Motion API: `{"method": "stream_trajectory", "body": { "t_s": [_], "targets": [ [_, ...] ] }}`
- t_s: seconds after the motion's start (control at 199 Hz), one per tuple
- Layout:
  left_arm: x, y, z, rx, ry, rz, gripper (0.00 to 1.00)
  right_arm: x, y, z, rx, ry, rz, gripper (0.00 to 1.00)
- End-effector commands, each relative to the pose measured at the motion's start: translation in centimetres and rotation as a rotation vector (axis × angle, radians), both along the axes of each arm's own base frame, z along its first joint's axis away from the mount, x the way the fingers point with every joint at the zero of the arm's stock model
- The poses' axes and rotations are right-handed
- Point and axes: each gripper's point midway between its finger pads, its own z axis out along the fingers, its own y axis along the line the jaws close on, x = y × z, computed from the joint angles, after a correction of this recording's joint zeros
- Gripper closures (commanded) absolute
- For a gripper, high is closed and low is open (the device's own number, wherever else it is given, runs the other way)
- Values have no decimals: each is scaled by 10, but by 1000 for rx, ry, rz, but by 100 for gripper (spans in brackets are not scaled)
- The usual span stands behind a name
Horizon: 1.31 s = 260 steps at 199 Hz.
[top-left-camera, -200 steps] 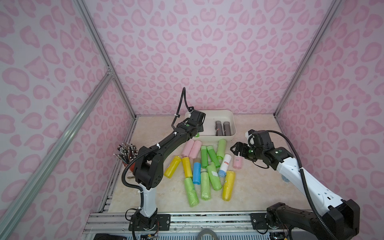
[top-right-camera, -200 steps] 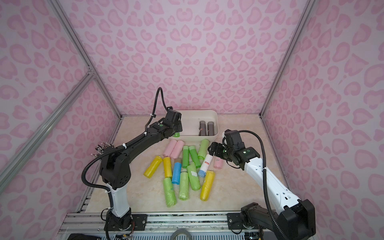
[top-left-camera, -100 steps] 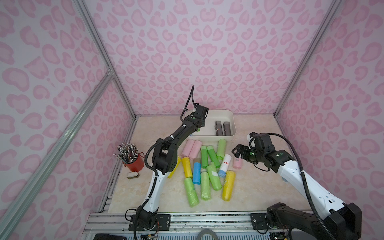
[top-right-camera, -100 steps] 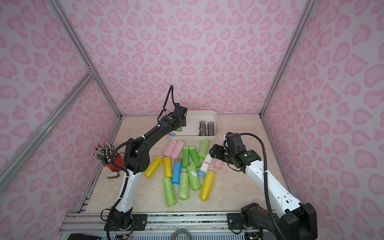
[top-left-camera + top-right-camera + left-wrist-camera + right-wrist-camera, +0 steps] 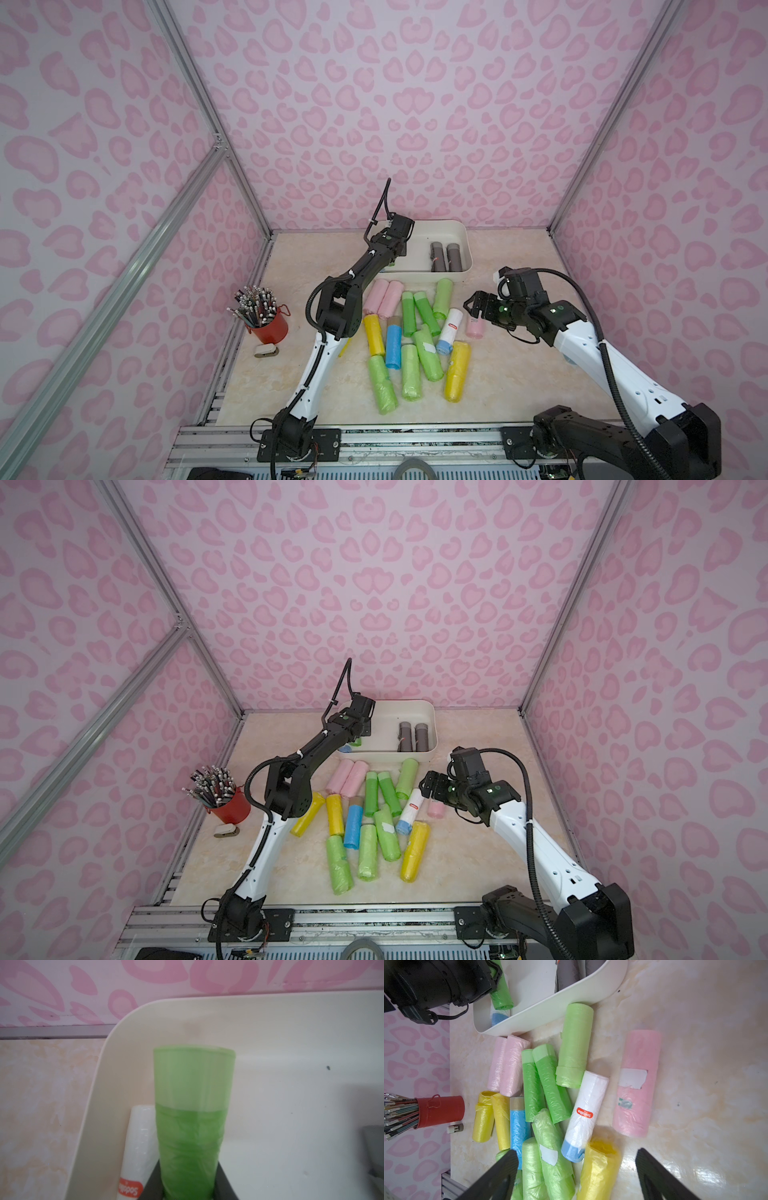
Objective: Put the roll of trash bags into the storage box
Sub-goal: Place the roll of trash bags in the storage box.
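The storage box is a cream-white bin at the back of the table. My left gripper reaches into its left end, shut on a green roll of trash bags. A white roll with a red label lies in the box beside it. My right gripper hovers open over the right side of the pile of coloured rolls, close to a lone pink roll. Nothing is between its fingers.
Two dark grey rolls lie at the box's right end. A red cup of pencils and a small white object stand at the table's left. Pink patterned walls close in the back and both sides.
My left arm has swung its elbow to the right and carried the green roll further back, into the box. The right gripper has hardly moved and stays open.
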Motion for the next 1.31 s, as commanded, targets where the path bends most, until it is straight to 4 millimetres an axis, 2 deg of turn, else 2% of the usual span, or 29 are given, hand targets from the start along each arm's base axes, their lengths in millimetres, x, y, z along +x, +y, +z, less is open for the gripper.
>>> {"method": "stream_trajectory", "body": {
  "t_s": [0.0, 0.151, 0.342, 0.624, 0.725, 0.816, 0.891, 1.037, 1.133, 1.148, 1.173, 1.304],
  "targets": [
    [3, 8, 2, 38, -13, 20, 90, -3, -2, -8, -6, 27, -5, 10],
    [3, 10, 3, 35, -16, 30, 68, -5, -5, -12, -23, 44, -13, 10],
    [3, 8, 13, 34, -33, 27, 52, -6, -5, -15, -27, 59, -11, 10],
    [2, 3, 33, 14, -60, 19, 39, -7, -6, -13, -27, 54, -10, 10],
    [2, 2, 44, 7, -76, 14, 24, -10, -8, -15, -29, 60, -8, 10],
    [1, 0, 55, -2, -93, 12, 15, -13, -10, -18, -36, 66, -9, 10],
    [-3, -2, 65, -6, -103, 11, 0, -17, -14, -19, -42, 70, -9, 10],
    [-18, -7, 86, -2, -147, 14, 0, -21, -18, -16, -46, 61, -12, 10],
    [-32, -9, 108, -31, -190, 9, 0, -22, -20, -16, -46, 58, -14, 10],
    [-34, -8, 105, -29, -185, 9, 0, -23, -20, -16, -46, 57, -14, 10],
    [-39, -6, 118, -42, -206, 12, 0, -23, -20, -16, -46, 57, -13, 10],
    [-63, 4, 141, -77, -247, 25, 0, -23, -21, -14, -47, 53, -11, 10]
  ]
}}
